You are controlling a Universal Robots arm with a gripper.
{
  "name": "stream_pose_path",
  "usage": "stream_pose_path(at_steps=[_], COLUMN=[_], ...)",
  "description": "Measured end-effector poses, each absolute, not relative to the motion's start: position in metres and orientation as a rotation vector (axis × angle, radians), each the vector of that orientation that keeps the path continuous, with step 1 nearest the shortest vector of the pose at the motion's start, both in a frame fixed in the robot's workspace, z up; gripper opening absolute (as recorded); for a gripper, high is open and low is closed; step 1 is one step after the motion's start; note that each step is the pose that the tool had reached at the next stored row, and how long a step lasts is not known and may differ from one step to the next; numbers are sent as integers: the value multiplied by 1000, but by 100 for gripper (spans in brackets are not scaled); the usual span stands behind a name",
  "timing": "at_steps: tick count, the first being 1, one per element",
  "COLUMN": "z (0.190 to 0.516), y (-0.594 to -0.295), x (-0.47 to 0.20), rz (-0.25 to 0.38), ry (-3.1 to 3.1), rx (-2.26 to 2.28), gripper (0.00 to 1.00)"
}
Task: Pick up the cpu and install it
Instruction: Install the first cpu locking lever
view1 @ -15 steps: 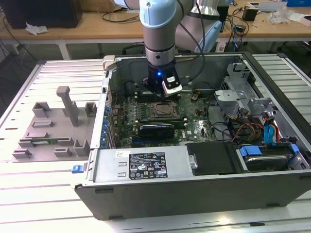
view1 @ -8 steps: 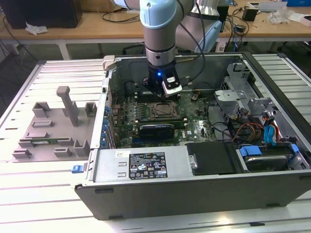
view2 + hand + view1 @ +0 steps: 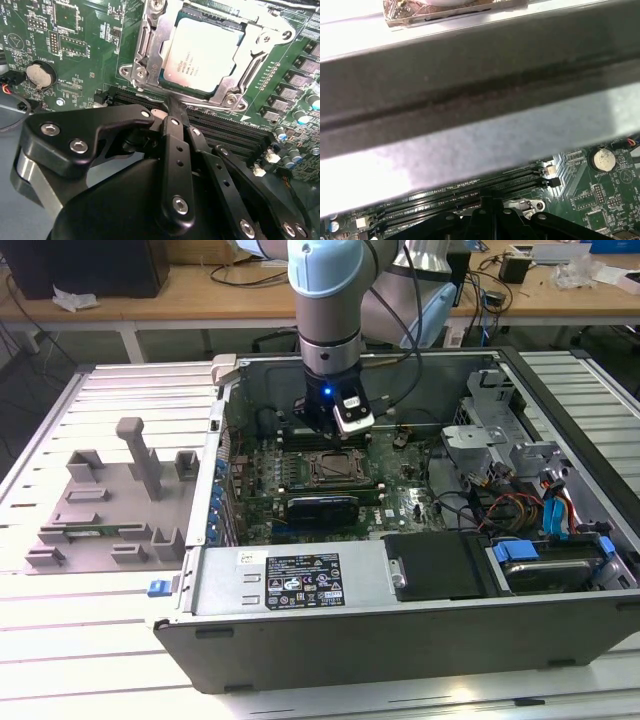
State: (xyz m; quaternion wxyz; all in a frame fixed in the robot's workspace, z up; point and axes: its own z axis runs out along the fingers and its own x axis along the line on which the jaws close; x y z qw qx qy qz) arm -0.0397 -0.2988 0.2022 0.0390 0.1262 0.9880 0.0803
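Note:
The cpu [image 3: 205,52], a flat square chip with a shiny silver top, lies seated inside the metal socket frame [image 3: 150,50] on the green motherboard [image 3: 75,45]. My gripper [image 3: 172,102] stands just beside the socket, over the black memory slots [image 3: 220,125]. Its two black fingers are pressed together with nothing between them. In the exterior view the gripper [image 3: 335,435] hangs inside the computer case, at the far edge of the socket [image 3: 335,470]. The first wrist view has the fingertips [image 3: 487,204] above the memory slots [image 3: 470,192].
The open computer case [image 3: 300,585] has a wall [image 3: 470,90] close behind the gripper. A coin battery [image 3: 37,74] sits on the board. A drive cage and cables [image 3: 520,490] are at the exterior view's right. A grey parts fixture [image 3: 110,505] lies at the exterior view's left.

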Motion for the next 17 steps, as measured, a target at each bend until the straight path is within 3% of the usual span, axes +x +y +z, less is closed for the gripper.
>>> stream_pose_path(at_steps=[17], z=[202], y=[-294], x=[-49], rz=[233], ry=[2960], rx=[382], gripper=[11])
